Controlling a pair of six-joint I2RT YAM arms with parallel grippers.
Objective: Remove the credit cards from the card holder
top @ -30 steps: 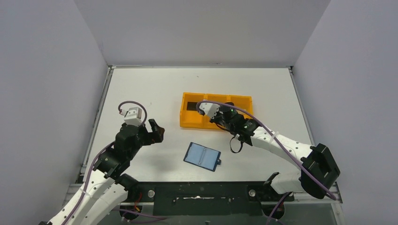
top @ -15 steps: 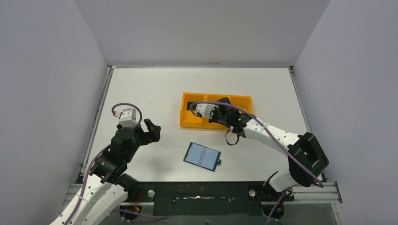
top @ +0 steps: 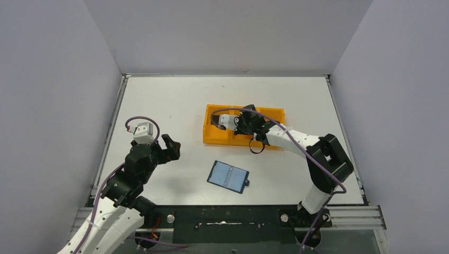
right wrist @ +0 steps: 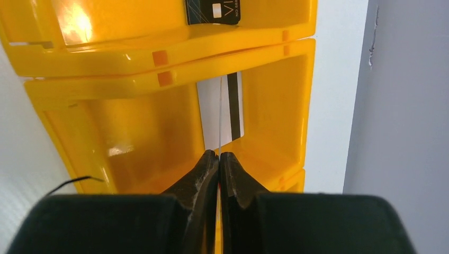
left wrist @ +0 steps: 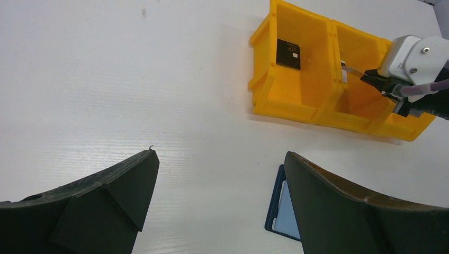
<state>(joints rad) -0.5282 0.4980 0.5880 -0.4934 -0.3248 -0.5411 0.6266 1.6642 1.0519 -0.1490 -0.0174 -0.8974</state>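
The card holder [top: 228,177] lies open on the table near the front, dark navy with lighter blue inside. Its edge shows in the left wrist view [left wrist: 276,211] with a light blue page in it. My right gripper [right wrist: 219,154] is shut on a thin credit card [right wrist: 219,114], seen edge-on reaching into the middle compartment of the orange tray [top: 212,138]. From above, this gripper [top: 241,126] hangs over that tray. A white card with a black stripe [right wrist: 234,108] shows behind it. My left gripper [left wrist: 221,156] is open and empty, left of the card holder [top: 170,147].
A black card [left wrist: 288,53] leans in the orange tray's left compartment [right wrist: 212,10]. The tray [left wrist: 317,108] has three compartments and stands mid-table. Grey walls close in the table on three sides.
The right arm has swung left and back, lowering its card into the tray's middle compartment. The left arm drew back slightly, then held still. The card holder has not moved.
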